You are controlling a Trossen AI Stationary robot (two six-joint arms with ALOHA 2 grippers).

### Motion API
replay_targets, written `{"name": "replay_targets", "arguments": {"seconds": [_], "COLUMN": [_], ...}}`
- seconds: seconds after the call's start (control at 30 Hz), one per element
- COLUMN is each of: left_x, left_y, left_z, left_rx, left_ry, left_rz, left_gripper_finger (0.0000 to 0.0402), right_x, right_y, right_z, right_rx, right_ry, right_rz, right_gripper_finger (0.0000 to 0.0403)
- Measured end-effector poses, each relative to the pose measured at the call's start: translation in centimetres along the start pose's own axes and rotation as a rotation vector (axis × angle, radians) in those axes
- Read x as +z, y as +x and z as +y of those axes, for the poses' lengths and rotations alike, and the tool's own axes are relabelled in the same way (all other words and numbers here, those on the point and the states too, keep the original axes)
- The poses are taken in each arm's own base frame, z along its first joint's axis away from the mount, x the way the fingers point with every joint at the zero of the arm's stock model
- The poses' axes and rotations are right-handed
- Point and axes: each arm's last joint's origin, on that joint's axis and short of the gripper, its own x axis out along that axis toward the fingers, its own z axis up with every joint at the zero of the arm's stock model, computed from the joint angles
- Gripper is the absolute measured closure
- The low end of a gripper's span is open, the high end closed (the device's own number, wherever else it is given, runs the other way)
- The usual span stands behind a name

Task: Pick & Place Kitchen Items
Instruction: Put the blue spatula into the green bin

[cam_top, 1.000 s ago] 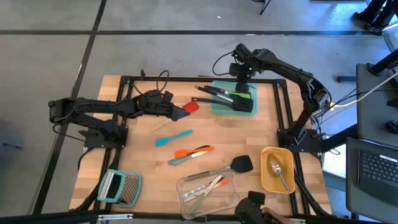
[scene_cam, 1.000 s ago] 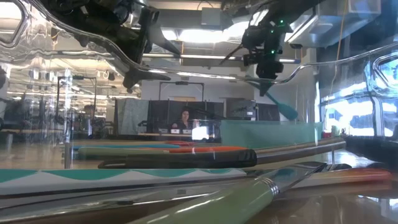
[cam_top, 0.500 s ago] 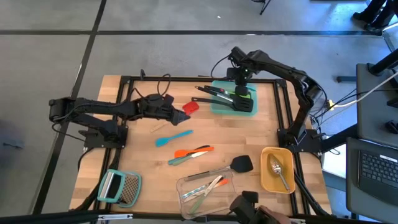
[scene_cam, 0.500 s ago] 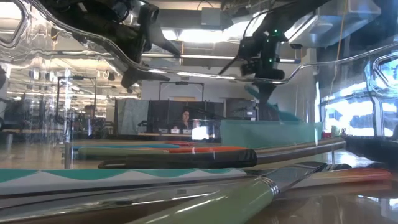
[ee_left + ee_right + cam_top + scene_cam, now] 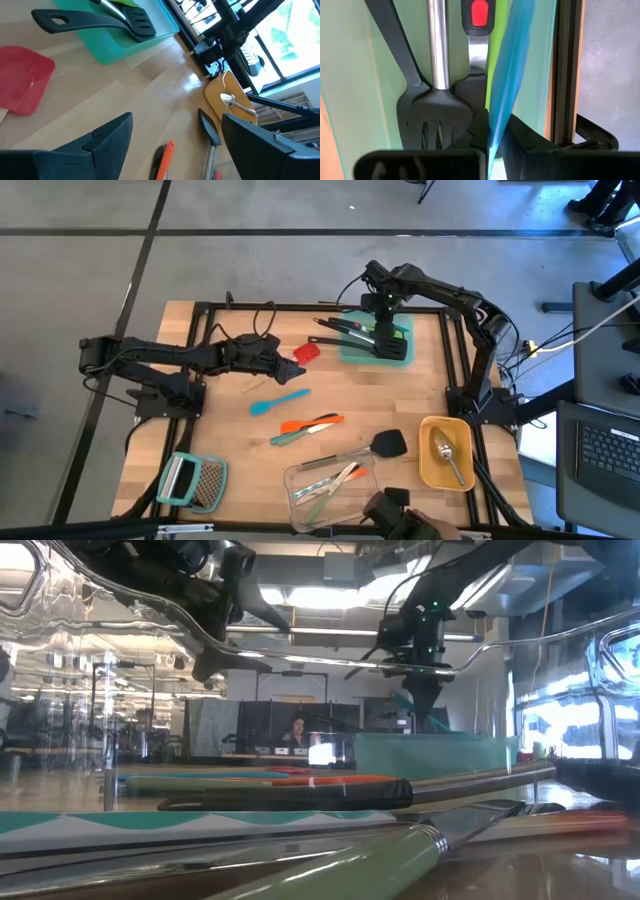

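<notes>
My right gripper (image 5: pixel 383 313) points down over the teal container (image 5: pixel 400 356) at the table's far side, shut on a slim blue tool (image 5: pixel 512 65). In the container lie black slotted spatulas (image 5: pixel 432 117) and a green tool (image 5: pixel 496 50). My left gripper (image 5: pixel 175 145) stands open above the table's middle left, next to the red spatula (image 5: pixel 307 352), which lies flat on the wood. A teal spatula (image 5: pixel 280 402), an orange tool (image 5: pixel 312 423) and a steel-handled black spatula (image 5: pixel 372 447) also lie flat on the table. My right gripper pinches the slim blue tool near its upper end (image 5: pixel 496 120) between its two fingers, from above, pointing down. The tool sticks out sideways from the fingers, strongly tilted, over the teal container (image 5: pixel 430 752). Whether its lower end (image 5: pixel 408 700) touches anything, I cannot tell.
A yellow container (image 5: pixel 447 470) with a silver spoon (image 5: pixel 447 452) stands at the near right. A clear container (image 5: pixel 330 485) with slim tools is at the near edge, and a teal-handled grater (image 5: pixel 192 480) at the near left. A black frame (image 5: pixel 455 360) borders the table.
My right gripper has come down toward the teal container with the blue tool still pinched. The tool, which hung slanting clear above the container, now hangs lower over it.
</notes>
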Motion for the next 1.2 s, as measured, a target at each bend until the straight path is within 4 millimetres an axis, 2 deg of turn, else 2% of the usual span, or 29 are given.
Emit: {"name": "replay_targets", "arguments": {"seconds": [0.67,0.9,1.2], "left_x": [0.0,0.0,-0.2], "left_y": [0.0,0.0,0.0], "left_z": [0.0,0.0,-0.2], "left_rx": [0.009,0.009,0.004], "left_ry": [0.002,0.007,0.01], "left_rz": [-0.01,-0.01,-0.006], "left_gripper_finger": [0.0103,0.0103,0.0103], "right_x": [0.1,0.5,1.4], "right_y": [0.0,0.0,2.7], "right_z": [-0.1,0.5,0.8], "right_rx": [-0.001,0.0,0.012], "right_ry": [0.008,0.009,0.033], "right_rz": [-0.015,-0.017,0.057], "right_gripper_finger": [0.0381,0.0381,0.0381]}}
